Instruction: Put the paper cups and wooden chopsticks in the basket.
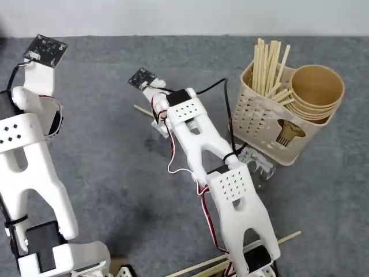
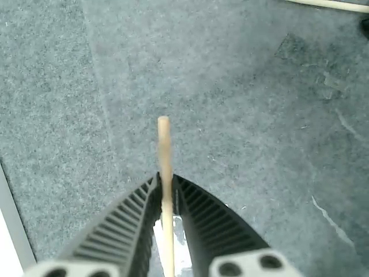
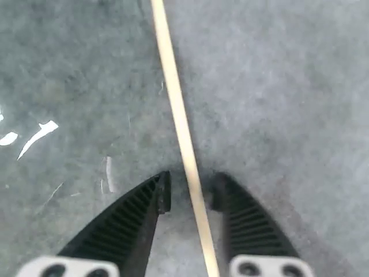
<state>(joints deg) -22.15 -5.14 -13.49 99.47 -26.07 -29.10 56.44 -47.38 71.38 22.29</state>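
Left tool grips one chopstick, end hidden; released right tool straddles another chopstick.

**Open mat, crowded basket**

The grey mat between the two arms lies open. The right arm stands across the way from there to the basket. In the basket's mouth, upright chopsticks and stacked paper cups take most of the room. Beside the right arm's base lie loose chopsticks.
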